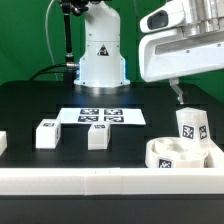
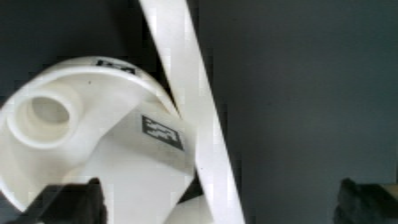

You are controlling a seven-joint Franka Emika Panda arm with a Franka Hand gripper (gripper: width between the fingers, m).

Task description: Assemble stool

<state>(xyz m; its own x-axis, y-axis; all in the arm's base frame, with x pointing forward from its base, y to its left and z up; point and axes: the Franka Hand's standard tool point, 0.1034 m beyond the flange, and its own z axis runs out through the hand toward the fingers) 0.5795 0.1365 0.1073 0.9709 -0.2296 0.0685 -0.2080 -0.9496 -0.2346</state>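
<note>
The round white seat [image 1: 178, 153] lies at the front of the exterior view's right, by the border rails. In the wrist view the seat [image 2: 80, 125] shows a round socket [image 2: 39, 110] and a tag on its rim. One leg [image 1: 190, 127] stands upright just behind or on the seat; I cannot tell which. Two more legs [image 1: 46, 134] [image 1: 97, 136] lie apart on the black table. My gripper [image 1: 178, 95] hangs above the seat and upright leg, touching nothing. In the wrist view the gripper [image 2: 222, 205] is open and empty, its dark fingertips [image 2: 71, 200] wide apart.
The marker board [image 1: 100, 116] lies flat mid-table before the robot base [image 1: 100, 55]. A long white border rail [image 1: 90, 182] runs along the front; another rail [image 2: 187, 100] crosses the wrist view beside the seat. A white part [image 1: 2, 142] is cut off at the exterior view's left edge.
</note>
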